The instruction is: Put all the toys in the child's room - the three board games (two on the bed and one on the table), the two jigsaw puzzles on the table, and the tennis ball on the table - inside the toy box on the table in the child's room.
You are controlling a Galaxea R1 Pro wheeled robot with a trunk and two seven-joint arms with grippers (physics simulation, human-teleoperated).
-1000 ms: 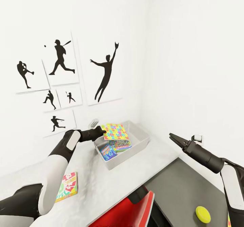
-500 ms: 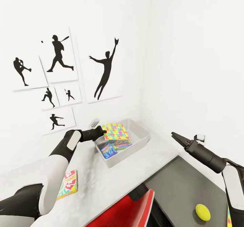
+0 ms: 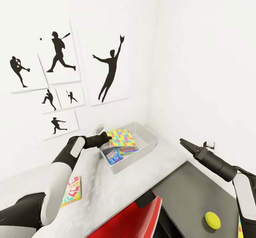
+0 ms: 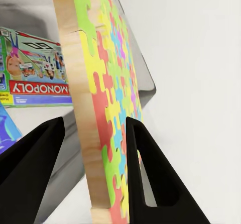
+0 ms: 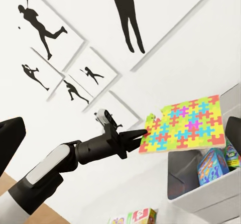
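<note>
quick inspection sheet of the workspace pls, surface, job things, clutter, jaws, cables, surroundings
surface: white table joined to a lower dark-grey cabinet section.
job's things: toy box holds a small blue game and a Monopoly box; jigsaw puzzle held over it; board game on the table; tennis ball on the cabinet.
clutter: red chair below.
grippers: left gripper jaws grip the puzzle's edge; right gripper raised, holds nothing.
cables: nothing seen.
surroundings: white walls, baseball silhouette pictures.

White walls meeting at corner, black silhouette pics on left wall, red chair in foreground
</note>
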